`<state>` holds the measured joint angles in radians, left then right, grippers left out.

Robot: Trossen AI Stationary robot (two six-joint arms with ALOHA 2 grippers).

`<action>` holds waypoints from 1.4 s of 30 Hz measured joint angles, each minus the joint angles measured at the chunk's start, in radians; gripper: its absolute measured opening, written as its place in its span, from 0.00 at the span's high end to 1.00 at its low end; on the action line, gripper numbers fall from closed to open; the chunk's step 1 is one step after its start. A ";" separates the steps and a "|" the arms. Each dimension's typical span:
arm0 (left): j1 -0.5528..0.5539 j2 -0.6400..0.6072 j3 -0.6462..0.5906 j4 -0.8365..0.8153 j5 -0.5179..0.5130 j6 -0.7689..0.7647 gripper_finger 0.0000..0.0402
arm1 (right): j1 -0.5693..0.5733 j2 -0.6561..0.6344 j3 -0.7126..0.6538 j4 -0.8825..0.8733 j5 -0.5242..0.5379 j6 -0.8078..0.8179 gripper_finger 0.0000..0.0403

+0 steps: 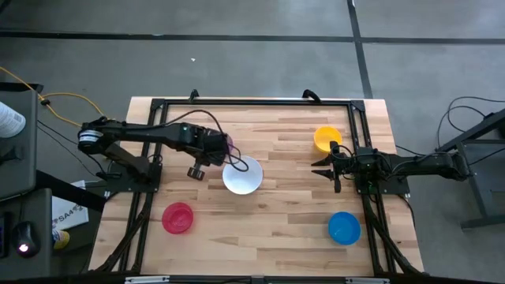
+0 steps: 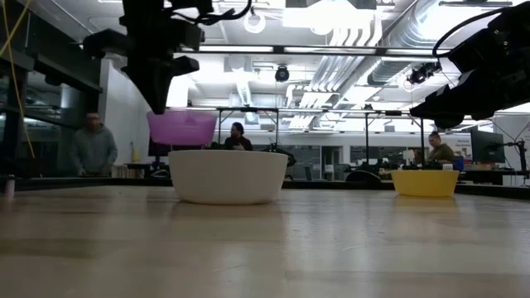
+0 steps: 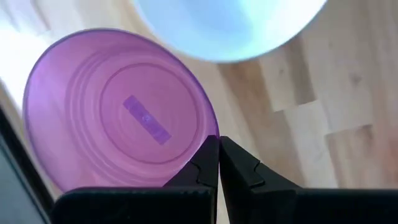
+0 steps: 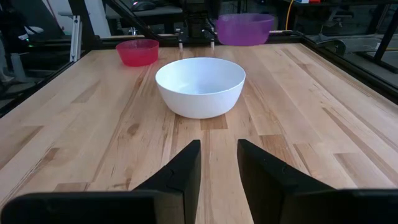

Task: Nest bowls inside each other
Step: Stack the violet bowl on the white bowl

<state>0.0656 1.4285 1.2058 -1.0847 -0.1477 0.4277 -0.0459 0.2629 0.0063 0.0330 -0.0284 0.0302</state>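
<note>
A purple bowl (image 3: 118, 112) hangs in the air beside the white bowl (image 1: 242, 175), held by my left gripper (image 3: 219, 140), which is shut on it. In the low view the purple bowl (image 2: 182, 127) floats just above and behind the white bowl (image 2: 228, 175), which stands on its base at the table's middle. A red-pink bowl (image 1: 177, 218) sits near left, a yellow bowl (image 1: 326, 139) far right and a blue bowl (image 1: 344, 227) near right. My right gripper (image 4: 217, 162) waits open at the right edge, facing the white bowl (image 4: 200, 86). My left gripper pinches the purple bowl's rim (image 3: 208, 134) between its two fingers, one finger (image 3: 202, 165) on the inner side of the wall and one on the outer. The fingers come steeply from above. The bowl is lifted clear of the table, mouth up and about level.
A black frame (image 1: 252, 102) runs around the wooden table's edges. Bare wood lies between the white bowl and the blue and yellow ones. People sit and stand in the room beyond the table (image 2: 93, 145).
</note>
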 joint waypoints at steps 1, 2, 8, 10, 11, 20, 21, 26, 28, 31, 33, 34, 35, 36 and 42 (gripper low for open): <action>-0.008 0.017 0.020 -0.009 0.004 -0.007 1.00 | 0.000 0.000 0.000 0.000 0.000 0.000 0.76; -0.015 0.035 0.042 -0.020 0.003 -0.012 1.00 | 0.000 0.000 0.000 0.000 0.000 0.000 0.76; -0.064 0.141 0.160 -0.051 0.003 0.030 1.00 | 0.000 0.000 0.000 0.000 0.000 0.000 0.76; -0.084 0.167 0.183 -0.043 0.003 0.050 1.00 | 0.000 0.000 0.000 0.000 0.000 0.000 0.76; -0.093 0.178 0.191 -0.046 0.003 0.059 1.00 | 0.000 0.000 0.000 0.000 0.000 0.000 0.76; -0.176 0.224 0.202 0.004 -0.001 0.070 1.00 | 0.000 0.000 0.000 0.000 0.000 0.000 0.76; -0.182 0.227 0.202 0.014 -0.002 0.071 1.00 | 0.000 0.000 0.000 0.000 0.000 0.000 0.76; -0.206 0.244 0.202 0.060 -0.003 0.093 1.00 | 0.000 0.000 0.000 0.000 0.000 0.000 0.76; -0.206 0.256 0.202 0.079 -0.004 0.098 1.00 | 0.000 0.000 0.000 0.000 0.000 0.000 0.76; -0.206 0.279 0.202 0.096 -0.004 0.107 1.00 | 0.000 0.000 0.000 0.000 0.000 0.000 0.76; -0.206 0.290 0.201 0.107 -0.004 0.115 1.00 | 0.000 0.000 0.000 0.000 0.000 0.000 0.76; -0.206 0.292 0.200 0.095 -0.003 0.118 1.00 | 0.000 0.000 0.000 -0.001 0.000 0.000 0.76; -0.206 0.299 0.200 0.104 -0.003 0.123 1.00 | 0.000 0.000 0.000 -0.002 0.000 0.000 0.76; -0.206 0.304 0.204 0.125 -0.002 0.126 1.00 | 0.000 0.000 0.000 -0.001 0.000 0.000 0.76; -0.204 0.325 0.202 0.132 0.003 0.123 1.00 | 0.000 0.000 0.000 0.000 0.000 0.000 0.76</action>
<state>-0.1383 1.7533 1.4076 -0.9531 -0.1449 0.5506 -0.0456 0.2630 0.0063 0.0326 -0.0284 0.0299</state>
